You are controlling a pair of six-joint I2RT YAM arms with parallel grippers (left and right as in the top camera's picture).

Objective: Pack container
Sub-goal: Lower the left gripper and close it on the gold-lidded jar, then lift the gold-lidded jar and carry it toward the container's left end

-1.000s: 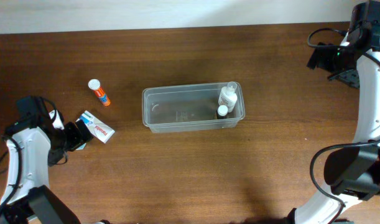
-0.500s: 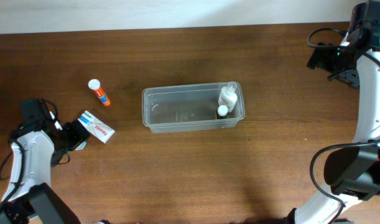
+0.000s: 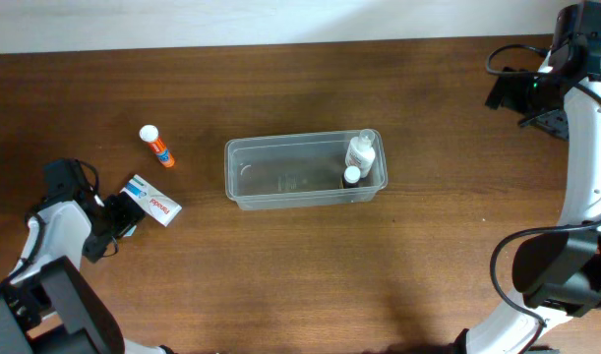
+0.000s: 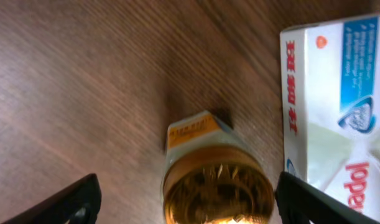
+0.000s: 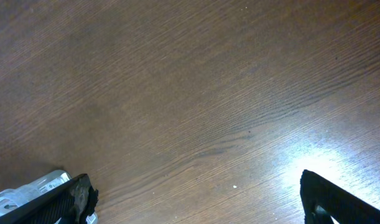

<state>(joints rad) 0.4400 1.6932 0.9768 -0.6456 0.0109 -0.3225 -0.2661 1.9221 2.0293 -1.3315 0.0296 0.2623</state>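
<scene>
A white bottle and a dark one with a white cap stand inside the container (image 3: pixel 280 175), both at its right end, one larger with the smaller cap just below it in the overhead view. The container is a clear rectangular tub sitting mid-table (image 3: pixel 310 275), its long side running left-right; the rest of it looks bare.

Left of it and well apart are an orange tube with a white cap (image 3: pixel 156 146) and a white-and-blue box with red lettering (image 3: pixel 150 200), lying flat and tilted. The left gripper (image 3: pixel 118 220) is low at the box's left end.

In the left wrist view the fingers (image 4: pixel 74 202) are spread wide. A small amber bottle with an orange label (image 4: pixel 214 186) lies on the wood between them, seen end-on, with neither finger touching it. The box's end (image 4: pixel 333 112) is just beside the bottle on the right; can't tell whether they touch.

The right gripper (image 5: pixel 196 199) is far off by the table's back right corner. Its fingers (image 5: pixel 74 199) are spread apart with only bare wood grain and a glare patch between them.
</scene>
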